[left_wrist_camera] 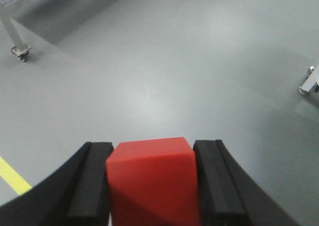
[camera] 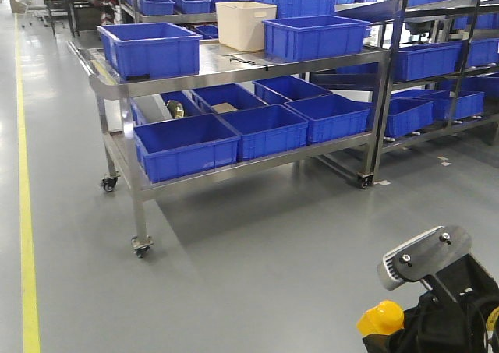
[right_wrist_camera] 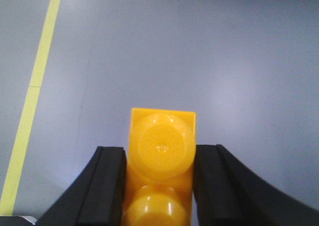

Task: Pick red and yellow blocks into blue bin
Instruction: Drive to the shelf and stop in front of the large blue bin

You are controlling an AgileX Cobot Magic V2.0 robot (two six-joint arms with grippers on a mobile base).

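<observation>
We list: red cube (left_wrist_camera: 152,186), clenched in left tool (left_wrist_camera: 152,158); yellow brick (right_wrist_camera: 160,136), clenched lengthwise in right tool (right_wrist_camera: 159,158); blue bin (camera: 316,41), well apart, ahead on the tabletop (camera: 214,57).

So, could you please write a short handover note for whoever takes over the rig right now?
Left gripper: shut on the plain red plastic cube.
Right gripper: shut on the yellow plastic brick with two round studs.
Both blocks hang over bare grey floor, not over any bin.
Bright-blue ribbed plastic crates sit on the wheeled steel cart ahead, across open floor.
Done: both blocks picked up.
Left: close in on the cart and release both into a blue crate, not the cream tub.
</observation>
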